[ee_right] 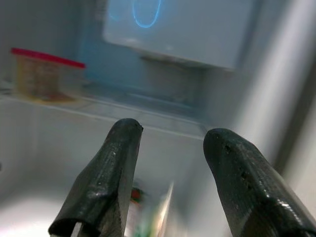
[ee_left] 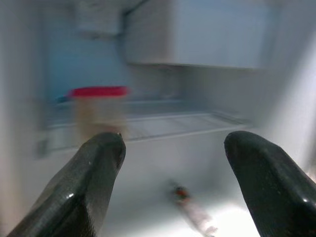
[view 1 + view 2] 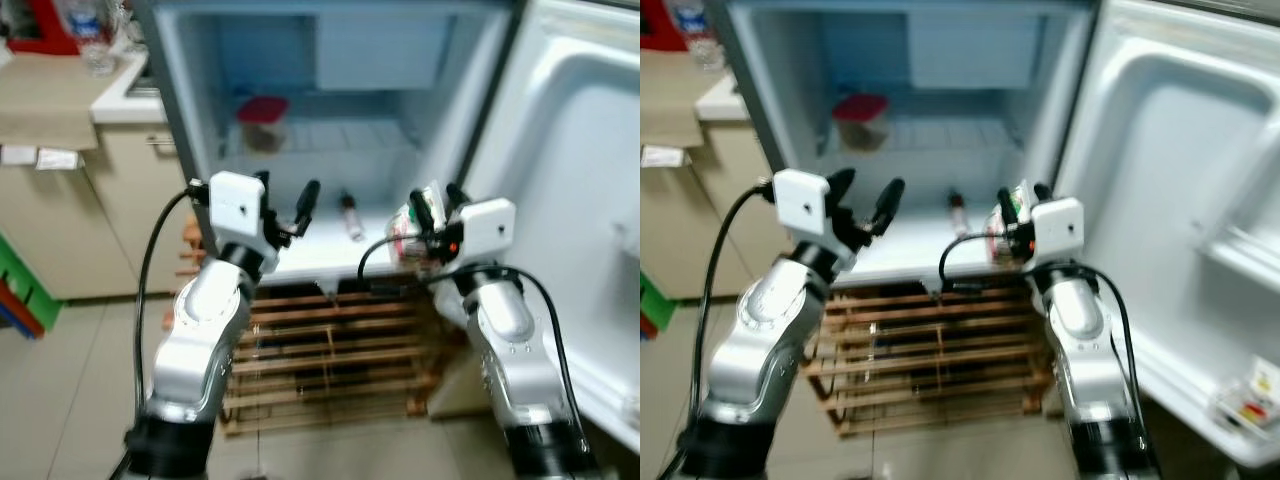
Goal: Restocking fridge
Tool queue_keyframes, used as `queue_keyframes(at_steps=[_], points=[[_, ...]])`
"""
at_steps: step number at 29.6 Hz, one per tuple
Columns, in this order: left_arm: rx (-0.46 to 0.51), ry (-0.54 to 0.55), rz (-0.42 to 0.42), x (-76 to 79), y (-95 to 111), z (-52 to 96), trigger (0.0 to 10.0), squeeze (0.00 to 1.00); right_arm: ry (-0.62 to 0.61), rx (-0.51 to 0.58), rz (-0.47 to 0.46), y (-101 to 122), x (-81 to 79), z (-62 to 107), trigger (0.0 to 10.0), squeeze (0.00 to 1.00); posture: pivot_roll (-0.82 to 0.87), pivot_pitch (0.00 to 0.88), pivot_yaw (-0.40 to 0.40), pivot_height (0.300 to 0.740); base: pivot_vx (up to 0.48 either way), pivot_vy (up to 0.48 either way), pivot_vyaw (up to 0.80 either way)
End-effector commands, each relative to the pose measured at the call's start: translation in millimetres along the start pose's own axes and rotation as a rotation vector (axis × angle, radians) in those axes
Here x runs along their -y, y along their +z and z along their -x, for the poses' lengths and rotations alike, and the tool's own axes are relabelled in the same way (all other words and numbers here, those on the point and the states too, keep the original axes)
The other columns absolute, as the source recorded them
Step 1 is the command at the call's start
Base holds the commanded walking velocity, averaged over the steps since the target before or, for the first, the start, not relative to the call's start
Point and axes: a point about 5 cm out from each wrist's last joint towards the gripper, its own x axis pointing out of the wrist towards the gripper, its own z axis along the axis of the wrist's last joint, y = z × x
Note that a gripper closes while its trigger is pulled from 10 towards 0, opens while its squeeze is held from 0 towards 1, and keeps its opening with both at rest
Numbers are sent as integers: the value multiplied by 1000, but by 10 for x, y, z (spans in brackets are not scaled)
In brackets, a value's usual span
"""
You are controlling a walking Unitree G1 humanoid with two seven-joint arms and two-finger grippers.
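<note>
Left gripper (image 3: 288,197) spread wide and empty, raised at the front left of the open fridge (image 3: 200,110), aimed inward. Right gripper (image 3: 435,200) likewise parted, at the fridge's front right corner, fingers well apart in its wrist view with nothing clamped between the tips. Behind both, fridge cavity pale and mostly bare; fridge door (image 3: 580,200) swung fully aside on the right. Beneath the fridge's front edge, a slatted wooden rack (image 3: 330,350). Deep on the fridge's wire shelf, back left, a red-lidded tub (image 3: 262,120), upright. At the front right of the fridge floor, just under the right gripper, a white, green and red packet (image 3: 403,238), likely the item being stocked; impossible to tell whether touching the fingers or merely lying beside them. Mid-floor of the fridge, well apart from the tub, a small bottle (image 3: 350,215) lying on its side. Probable stage: placing or just releasing. Risks from here: packet perched near the fridge's lip, so any brush from a withdrawing finger could tip it out onto the rack; a careless sweep inward could roll the bottle; blurred views hint at motion, hence poor aim.
</note>
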Motion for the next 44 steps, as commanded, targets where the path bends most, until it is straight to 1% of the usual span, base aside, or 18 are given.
queue_keyframes(at_steps=[1,9,16,22,27,28,32,34,35,36,37,38,39,40,42,44], points=[[15,-36,11,103,39,-33,10000,0,-9,-11,-2,-1,71,11,10000,0,-45,0,-19,740,0,0,0],[5,-32,6,100,30,-1,10000,0,20,-27,-4,-24,41,-38,10000,0,-36,0,-26,740,0,0,0],[-8,-19,4,86,9,41,10000,0,21,-34,2,-26,78,-2,10000,0,-31,0,-35,740,0,0,0],[-16,-12,-4,60,-1,71,10000,0,7,-51,-2,-61,95,79,10000,0,-30,0,-39,740,0,0,0],[-21,-12,-8,62,-7,86,10000,0,9,-87,-14,-127,82,197,10000,0,-32,0,-42,740,0,0,0],[-17,-9,-8,60,4,88,10000,0,1,-79,-26,-101,93,238,10000,0,-32,0,-42,740,0,0,0],[-13,-10,-12,60,11,93,10000,0,2,-56,-58,-31,107,303,10000,0,-38,0,-45,740,0,0,0],[-11,-10,-12,59,13,98,10000,0,-9,-71,-76,-44,126,349,10000,0,-38,0,-45,740,0,0,0],[-11,-10,-12,60,14,99,10000,0,-19,-97,-90,-86,140,380,10000,690,-38,0,-45,740,0,0,0],[-11,-10,-12,60,14,99,10000,0,-19,-97,-90,-86,140,380,10000,690,-38,0,-45,740,0,0,0],[-11,-11,-11,63,13,100,10000,0,-35,-132,-123,-149,161,404,10000,1000,-38,0,-45,740,0,0,0],[-10,-11,-8,66,12,100,10000,0,-47,-159,-149,-198,176,418,10000,1000,-38,0,-45,740,0,0,0],[-10,-11,-8,66,12,100,10000,0,-47,-159,-149,-198,176,418,10000,1000,-38,0,-45,740,0,0,0],[-8,-15,-5,85,14,91,10000,0,-56,-196,-190,-277,203,410,10000,1000,-49,0,-42,740,0,0,0],[-5,-18,-3,102,22,84,10000,0,-48,-199,-201,-284,210,385,10000,1000,-52,0,-40,740,0,0,0],[-3,-19,-3,112,30,87,10000,0,-17,-194,-209,-267,179,346,10000,1000,-52,0,-43,740,0,0,0]])
